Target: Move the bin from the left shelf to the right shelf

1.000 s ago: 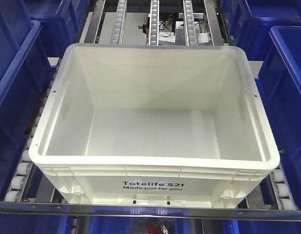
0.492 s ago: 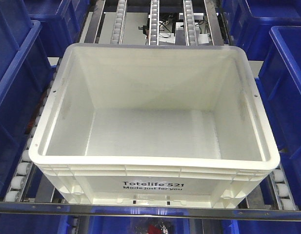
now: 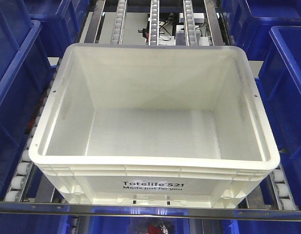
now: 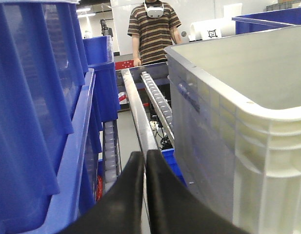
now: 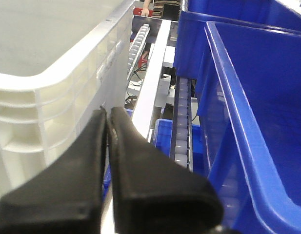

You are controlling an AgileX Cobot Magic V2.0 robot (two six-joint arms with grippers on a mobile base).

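Large white rectangular plastic bin (image 3: 150, 169) fills the centre of the front view. It is empty and upright, and the black "Totelife 521 Made just for you" print is on its near wall, low centre. It sits on a lane of the grey metal roller rack (image 3: 150, 208). Small white roller wheels (image 3: 19, 171) show along its lower left and lower right edges, and more roller rails (image 3: 153, 19) run away at top centre. I cannot tell which shelf this lane belongs to. A dark blue plastic tote (image 3: 13, 92) is just beside the bin on the frame's left and another blue tote (image 3: 287, 83) on the frame's right. More blue plastic shows below the front bar.

Left wrist view: left gripper (image 4: 144, 155) is at bottom centre with its black fingers pressed together, nothing between them. It is in the gap between the blue tote on the frame's left and the bin's ribbed side wall on the frame's right. Contact with the bin is not clear. A person in a striped shirt with a white headset (image 4: 154, 29) is at top centre, behind the rack.

Right wrist view: right gripper (image 5: 107, 113) is at lower left with its black fingers closed to a thin slit, holding nothing. It is just beside the bin's ribbed corner, with the blue tote across the frame's right. I can't tell whether it touches the bin.

Neither gripper is visible in the front view.
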